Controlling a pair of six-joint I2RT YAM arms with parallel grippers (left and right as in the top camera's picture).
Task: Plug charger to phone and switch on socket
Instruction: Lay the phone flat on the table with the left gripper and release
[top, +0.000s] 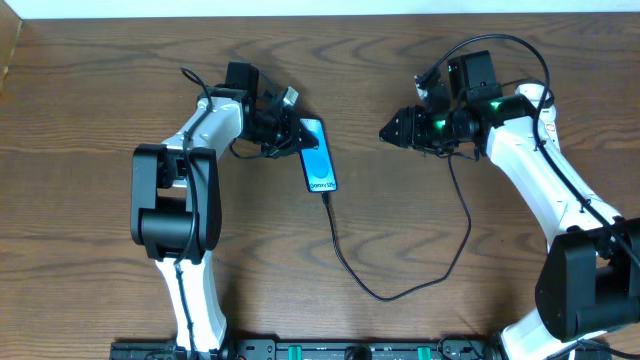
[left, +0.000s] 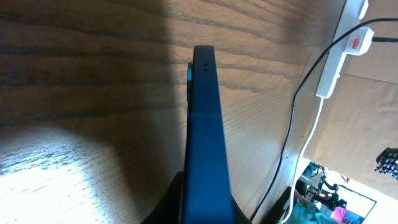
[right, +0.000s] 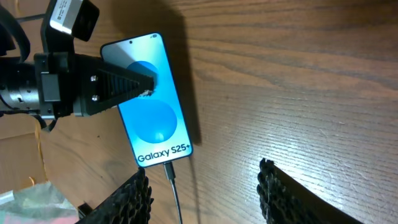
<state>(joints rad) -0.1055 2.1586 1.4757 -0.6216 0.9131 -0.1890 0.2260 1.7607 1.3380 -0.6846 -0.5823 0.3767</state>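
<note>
The phone (top: 318, 155) is held up off the wooden table with its blue "Galaxy S25+" screen lit, also clear in the right wrist view (right: 152, 106). My left gripper (top: 290, 130) is shut on the phone's top end; in the left wrist view the phone (left: 205, 124) shows edge-on between the fingers (left: 205, 208). The charger's black cable (top: 390, 295) loops across the table, and its tip (right: 169, 169) sits in the phone's bottom port. My right gripper (top: 390, 130) is open and empty to the right of the phone, fingers apart (right: 205, 193). The socket (left: 339, 56) is a white strip with a red switch (left: 356, 42).
A white cord (left: 308, 149) runs from the socket's end beside the black cable. The table's edge and clutter beyond it show at the lower right of the left wrist view (left: 348, 199). The right arm (top: 540, 170) reaches over the table's right side.
</note>
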